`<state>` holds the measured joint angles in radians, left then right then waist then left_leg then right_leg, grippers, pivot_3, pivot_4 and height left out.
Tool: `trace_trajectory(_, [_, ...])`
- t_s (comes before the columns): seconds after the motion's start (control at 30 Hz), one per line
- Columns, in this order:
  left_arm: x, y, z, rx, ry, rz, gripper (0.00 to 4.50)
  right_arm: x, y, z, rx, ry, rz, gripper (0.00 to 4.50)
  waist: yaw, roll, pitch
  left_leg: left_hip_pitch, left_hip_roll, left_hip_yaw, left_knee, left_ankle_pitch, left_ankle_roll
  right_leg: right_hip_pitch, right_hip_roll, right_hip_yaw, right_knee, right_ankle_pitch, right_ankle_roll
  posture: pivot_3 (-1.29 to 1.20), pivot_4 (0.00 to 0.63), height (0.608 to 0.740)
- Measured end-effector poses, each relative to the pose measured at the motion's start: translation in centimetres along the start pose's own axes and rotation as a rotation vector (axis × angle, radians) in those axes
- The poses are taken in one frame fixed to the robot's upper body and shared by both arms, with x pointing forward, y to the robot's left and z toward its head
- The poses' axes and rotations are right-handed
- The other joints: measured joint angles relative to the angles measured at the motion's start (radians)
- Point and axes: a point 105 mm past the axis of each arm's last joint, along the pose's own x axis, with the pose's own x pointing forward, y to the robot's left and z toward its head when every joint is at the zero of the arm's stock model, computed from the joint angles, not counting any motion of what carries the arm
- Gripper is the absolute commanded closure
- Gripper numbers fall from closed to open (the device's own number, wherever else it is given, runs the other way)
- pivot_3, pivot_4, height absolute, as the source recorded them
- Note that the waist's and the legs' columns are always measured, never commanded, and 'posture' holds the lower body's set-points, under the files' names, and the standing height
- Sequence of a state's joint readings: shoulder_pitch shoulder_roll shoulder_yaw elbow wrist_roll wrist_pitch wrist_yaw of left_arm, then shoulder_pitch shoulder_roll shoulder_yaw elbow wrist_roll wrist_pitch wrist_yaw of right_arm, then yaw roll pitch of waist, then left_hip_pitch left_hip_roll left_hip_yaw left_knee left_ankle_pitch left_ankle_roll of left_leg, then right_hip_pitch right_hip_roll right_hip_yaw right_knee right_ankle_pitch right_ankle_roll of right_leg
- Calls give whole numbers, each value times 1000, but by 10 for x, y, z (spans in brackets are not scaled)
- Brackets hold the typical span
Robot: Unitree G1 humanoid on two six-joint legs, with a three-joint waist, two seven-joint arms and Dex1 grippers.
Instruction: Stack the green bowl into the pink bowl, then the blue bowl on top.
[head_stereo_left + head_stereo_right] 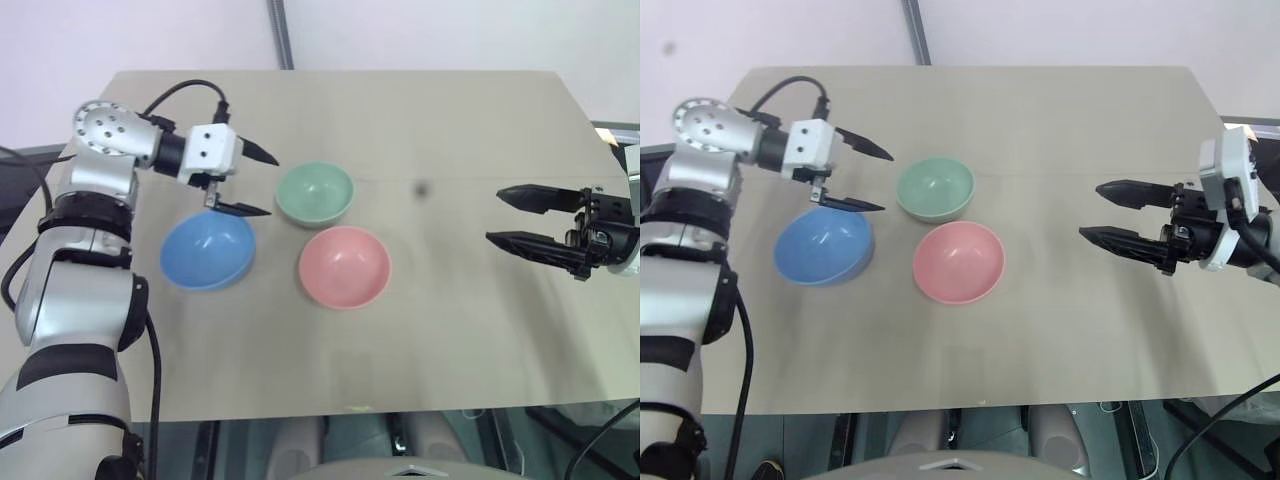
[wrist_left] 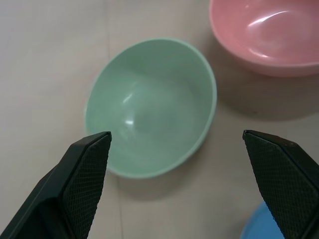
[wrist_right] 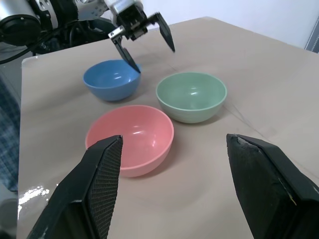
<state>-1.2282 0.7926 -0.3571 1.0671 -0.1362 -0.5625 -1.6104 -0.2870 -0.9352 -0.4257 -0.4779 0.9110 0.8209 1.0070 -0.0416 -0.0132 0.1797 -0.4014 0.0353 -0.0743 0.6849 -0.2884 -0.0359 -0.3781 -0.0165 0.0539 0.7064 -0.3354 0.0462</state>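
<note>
Three bowls stand upright and apart on the tan table point(image 1: 450, 330). The green bowl point(image 1: 315, 193) is the farthest of them, the pink bowl point(image 1: 344, 266) lies in front of it, and the blue bowl point(image 1: 208, 250) is to the left. My left gripper point(image 1: 266, 182) hovers open just left of the green bowl, above the blue bowl's far rim, empty. In the left wrist view the green bowl point(image 2: 152, 105) sits between its fingers point(image 2: 82, 174). At the right side my right gripper point(image 1: 497, 215) hangs open and empty, well away from the bowls.
A metal pole point(image 1: 283, 35) rises behind the table's far edge. Dark equipment point(image 1: 20, 170) stands off the table's left side. Bare tabletop stretches between the pink bowl and my right gripper, and along the front edge.
</note>
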Motion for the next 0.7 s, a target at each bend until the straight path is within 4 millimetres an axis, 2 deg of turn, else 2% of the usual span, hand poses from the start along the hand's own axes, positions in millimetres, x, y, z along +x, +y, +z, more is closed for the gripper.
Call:
trace_trajectory(0.13, [18, -1, 4, 24, 1, -65, 0, 1, 2, 1, -4, -2, 1, 875, 0, 0, 0, 0, 0, -1, 0, 0, 0, 0, 0, 0, 2, 0, 0, 0, 150, 740])
trace_trajectory(0.27, [25, -3, 3, 35, 17, -104, 0, 2, 4, 2, -1, -10, -2, 875, -3, 0, 0, 0, 0, 0, 1, 0, 0, -1, 1, 0, 2, 0, 0, 0, 150, 740])
trace_trajectory(0.37, [38, -9, 0, 54, 32, -156, 0, 2, 4, 2, 6, -17, -9, 875, -2, 0, 0, 1, 0, 0, 1, 0, 0, 0, 0, 0, 3, 0, 0, 0, 150, 740])
trace_trajectory(0.7, [61, -27, -11, 103, 65, -216, 0, 0, 5, 3, 7, -13, -12, 875, -1, 0, 0, 0, 0, 0, 1, 0, 0, 0, 0, 0, 3, 0, 0, 0, 150, 740])
